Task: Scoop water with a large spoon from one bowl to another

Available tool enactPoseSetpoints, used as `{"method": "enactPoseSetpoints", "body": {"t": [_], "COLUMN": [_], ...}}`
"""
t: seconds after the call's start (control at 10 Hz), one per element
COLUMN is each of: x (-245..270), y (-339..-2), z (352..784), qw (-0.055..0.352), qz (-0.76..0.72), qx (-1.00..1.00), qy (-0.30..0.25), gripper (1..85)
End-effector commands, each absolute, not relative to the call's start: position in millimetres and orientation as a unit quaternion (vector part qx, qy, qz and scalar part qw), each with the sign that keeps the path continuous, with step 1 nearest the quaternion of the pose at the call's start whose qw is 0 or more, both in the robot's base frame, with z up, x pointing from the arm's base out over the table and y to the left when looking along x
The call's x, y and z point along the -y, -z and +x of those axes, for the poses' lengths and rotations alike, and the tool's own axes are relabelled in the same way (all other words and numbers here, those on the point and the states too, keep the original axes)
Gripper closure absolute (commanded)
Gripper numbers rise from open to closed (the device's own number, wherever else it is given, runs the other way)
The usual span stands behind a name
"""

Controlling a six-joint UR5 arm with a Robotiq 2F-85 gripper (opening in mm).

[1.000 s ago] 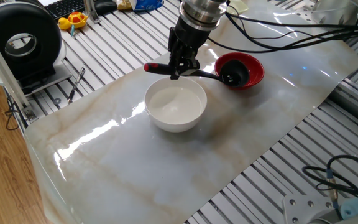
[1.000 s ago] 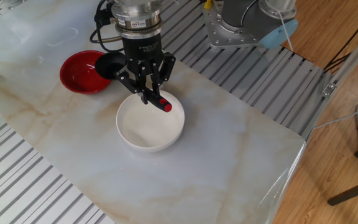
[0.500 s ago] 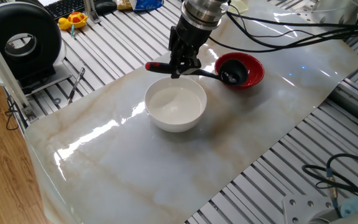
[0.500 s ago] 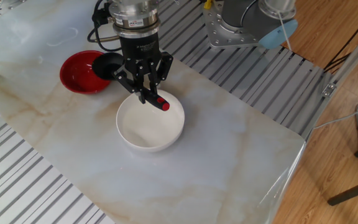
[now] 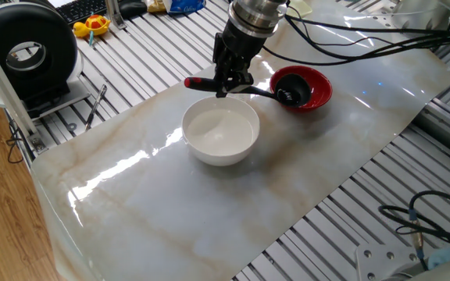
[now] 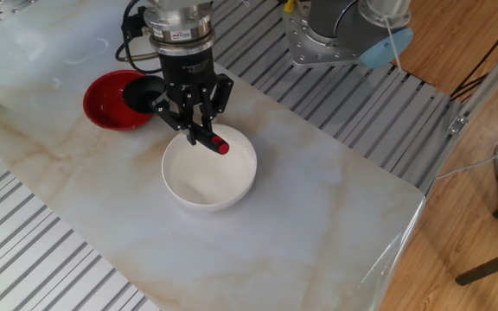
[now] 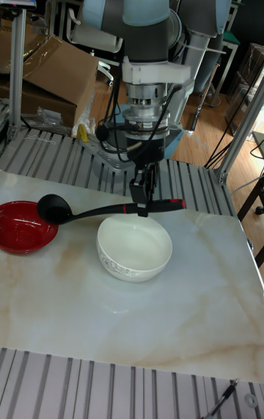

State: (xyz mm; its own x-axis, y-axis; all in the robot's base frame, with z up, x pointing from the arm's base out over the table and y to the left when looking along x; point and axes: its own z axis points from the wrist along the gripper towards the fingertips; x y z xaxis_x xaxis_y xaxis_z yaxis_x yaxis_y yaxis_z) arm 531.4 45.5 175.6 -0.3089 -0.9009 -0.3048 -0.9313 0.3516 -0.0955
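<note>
The gripper hangs at a slight tilt over the far rim of the white bowl, its jaws clamped on the handle of the large spoon. The spoon lies close to level in the tall fixed view. Its red tip juts over the white bowl, and its deep black scoop sits over the red bowl, which stands just beside the white one on the marbled bench.

This looks like the delivery step: the scoop has reached the receiving bowl and is either about to tip or in mid-pour. Whether the scoop holds any water cannot be made out. The water in the white bowl shows only as a faint sheen.

If the load is still aboard, the next move calls for a slow roll of the wrist about the handle's axis, keeping the scoop low and centred over the red bowl so the stream lands inside its shallow wall. After that the spoon has to swing back and dip into the white bowl for another load.
</note>
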Motion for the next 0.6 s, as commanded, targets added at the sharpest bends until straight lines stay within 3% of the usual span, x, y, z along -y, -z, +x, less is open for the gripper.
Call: {"method": "enactPoseSetpoints", "body": {"t": [0.0, 0.5], "x": [-36.9, -35.8], "y": [-174.7, -174.7], "z": [530.4, 529.2], "qw": [0.161, 0.172], "qz": [-0.567, -0.564], "qx": [-0.806, -0.805], "qy": [-0.051, -0.058], "gripper": [84.3, 84.3]}}
